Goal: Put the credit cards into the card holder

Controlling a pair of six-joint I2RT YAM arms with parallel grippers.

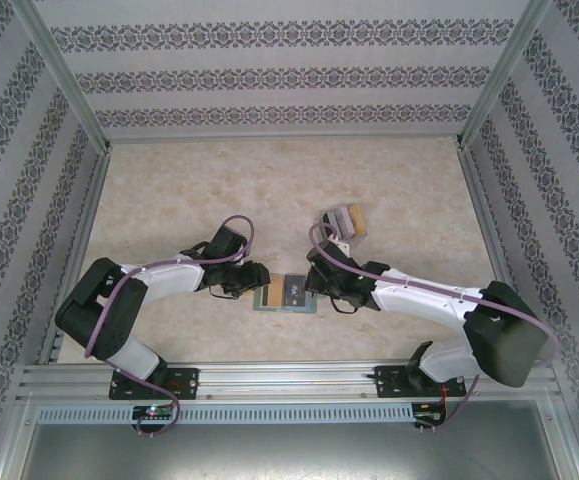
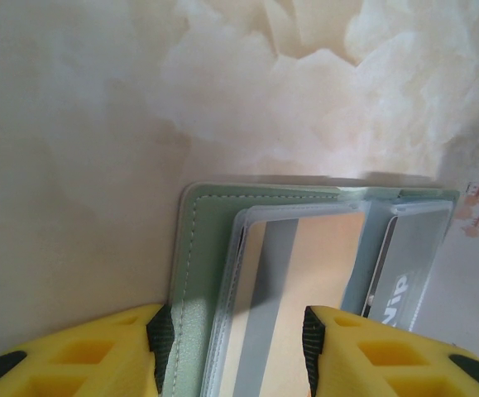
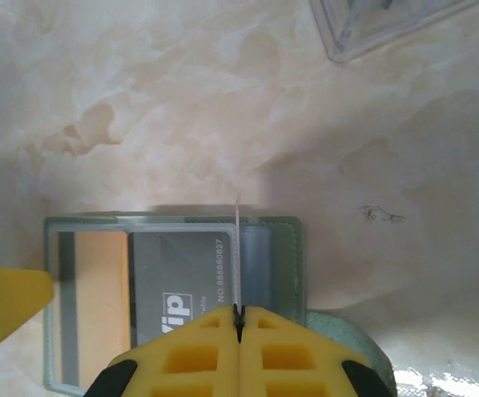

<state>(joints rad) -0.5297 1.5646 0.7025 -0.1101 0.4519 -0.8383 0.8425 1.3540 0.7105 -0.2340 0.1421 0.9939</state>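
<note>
Wallet [image 2: 196, 273] lies open; left gripper [image 2: 233, 331], half open and holding nothing, straddles its left half. Right gripper [image 3: 239, 313], closed, pinches a card [image 3: 237, 248] edge-on. Next, probably: slide it into a pocket.

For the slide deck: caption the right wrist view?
Right gripper shut on a thin edge-on sheet over the open card holder holding a grey card and a tan card.

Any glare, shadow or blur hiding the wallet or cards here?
Top external: even light, the card holder too small for detail. Left wrist: slightly soft, sheen on the tan card. Right wrist: sharp, print on the grey card readable, held card just an edge-on line, glare at lower right.
</note>
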